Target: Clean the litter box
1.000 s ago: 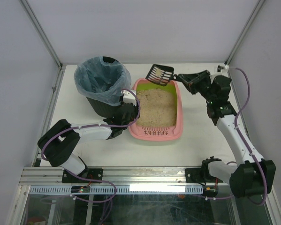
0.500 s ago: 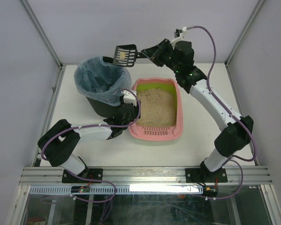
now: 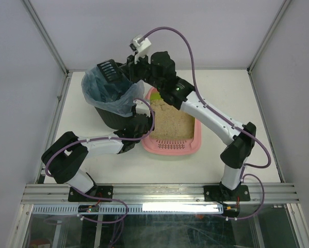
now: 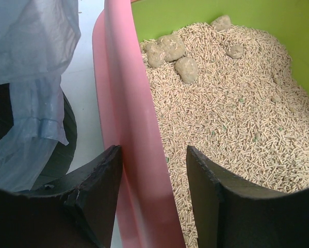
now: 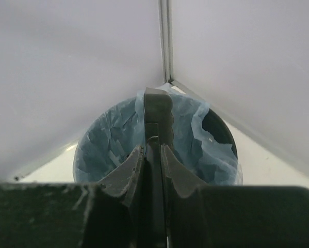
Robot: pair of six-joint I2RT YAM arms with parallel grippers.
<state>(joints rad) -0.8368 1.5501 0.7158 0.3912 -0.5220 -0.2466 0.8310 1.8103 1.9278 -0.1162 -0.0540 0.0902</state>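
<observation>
Litter box point(image 3: 171, 146): was pink, lime-green inside.
Litter point(image 4: 237, 134): was tan, with grey-brown clumps.
Bin point(image 3: 109, 119): was black.
Bag point(image 3: 95, 85): was translucent blue.
Scoop point(image 3: 109, 70): was black, slotted.

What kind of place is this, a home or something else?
Most likely a robotics test cell, not a home: plain white panels in a metal frame enclose the table, the left arm and right arm are bolted to a rail, and the litter box and lined bin look staged.
</observation>
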